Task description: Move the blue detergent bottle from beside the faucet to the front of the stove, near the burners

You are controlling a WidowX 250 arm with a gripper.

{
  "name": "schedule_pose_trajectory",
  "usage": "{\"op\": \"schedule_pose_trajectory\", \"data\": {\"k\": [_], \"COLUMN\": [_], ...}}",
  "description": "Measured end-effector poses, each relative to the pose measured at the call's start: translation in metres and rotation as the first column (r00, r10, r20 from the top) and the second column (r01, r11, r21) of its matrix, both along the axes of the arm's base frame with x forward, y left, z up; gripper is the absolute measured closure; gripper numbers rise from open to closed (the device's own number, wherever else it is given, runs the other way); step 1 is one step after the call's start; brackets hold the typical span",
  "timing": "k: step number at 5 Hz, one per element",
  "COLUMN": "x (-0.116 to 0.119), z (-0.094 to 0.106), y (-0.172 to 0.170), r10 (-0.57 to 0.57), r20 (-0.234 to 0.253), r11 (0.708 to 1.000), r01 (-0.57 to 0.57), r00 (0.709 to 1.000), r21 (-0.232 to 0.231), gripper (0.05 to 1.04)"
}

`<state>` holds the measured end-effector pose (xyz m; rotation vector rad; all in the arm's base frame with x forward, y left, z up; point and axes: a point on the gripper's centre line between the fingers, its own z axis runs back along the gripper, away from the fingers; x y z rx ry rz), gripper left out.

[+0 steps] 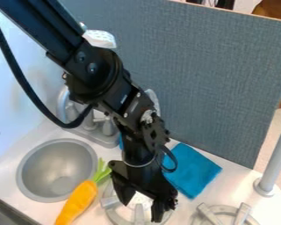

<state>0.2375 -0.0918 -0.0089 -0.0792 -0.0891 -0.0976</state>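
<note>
The black gripper (142,210) hangs low over the left stove burner (115,207), its two fingers apart with nothing seen between them. An orange toy carrot (78,203) with a green top lies just left of the gripper, beside the sink, its lower end near the bottom edge of the view. Behind and right of the gripper, a blue cloth (191,169) lies flat on the counter, partly hidden by the arm.
A round grey sink (56,170) is set in the counter at left, with a faucet (63,105) behind it. Another burner (225,214) sits at lower right, near a grey post (275,156). A grey-blue panel (219,79) stands along the back.
</note>
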Motion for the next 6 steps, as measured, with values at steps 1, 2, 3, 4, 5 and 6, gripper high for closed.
{"op": "schedule_pose_trajectory", "data": {"k": [1,2,3,4,5,6], "x": [-0.002,0.027,0.054,0.074,0.093,0.102], "z": [-0.004,0.001,0.006,0.012,0.020,0.029], "y": [0.001,0.022,0.045,0.052,0.065,0.077], "r10": [-0.009,-0.038,-0.050,-0.111,-0.156,-0.214], "r20": [-0.015,0.021,0.044,0.062,0.052,0.056], "r11": [1.000,0.999,0.999,0.992,0.984,0.964], "r01": [0.009,0.038,0.049,0.107,0.150,0.202], "r00": [1.000,0.999,0.998,0.992,0.986,0.975], "r21": [0.006,-0.005,0.012,0.062,0.097,0.174], "gripper": [0.083,0.083,0.083,0.083,0.083,0.083]}}
